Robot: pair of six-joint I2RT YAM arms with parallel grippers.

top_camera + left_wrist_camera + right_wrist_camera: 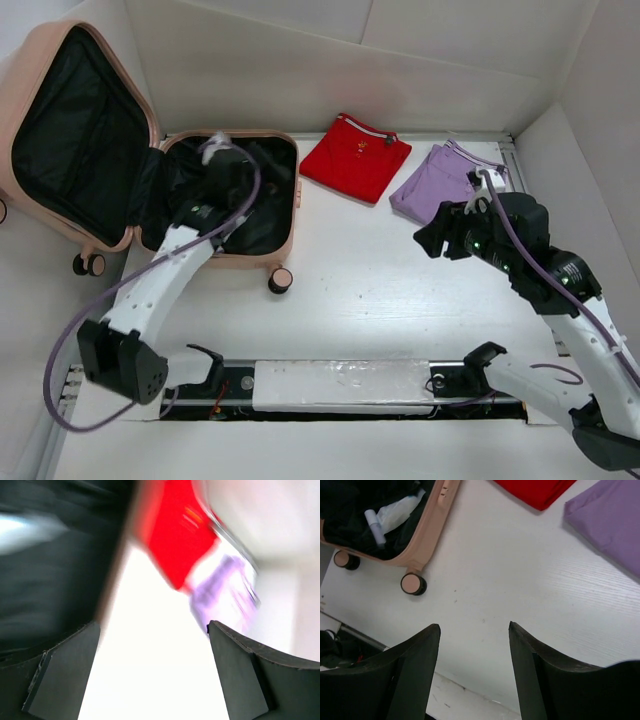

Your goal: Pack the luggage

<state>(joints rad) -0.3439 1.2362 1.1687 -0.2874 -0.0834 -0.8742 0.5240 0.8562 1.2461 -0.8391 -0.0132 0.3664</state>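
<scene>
Left end effector [152, 630] wide, empty over luggage [291, 205]; right end effector [474, 625] wide, empty, so lower it onto purple garment [440, 182] upper right, pinching all folded layers.

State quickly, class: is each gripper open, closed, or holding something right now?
Left gripper: open, holding nothing, over the luggage.
Right gripper: open, holding nothing, above the table.
</scene>
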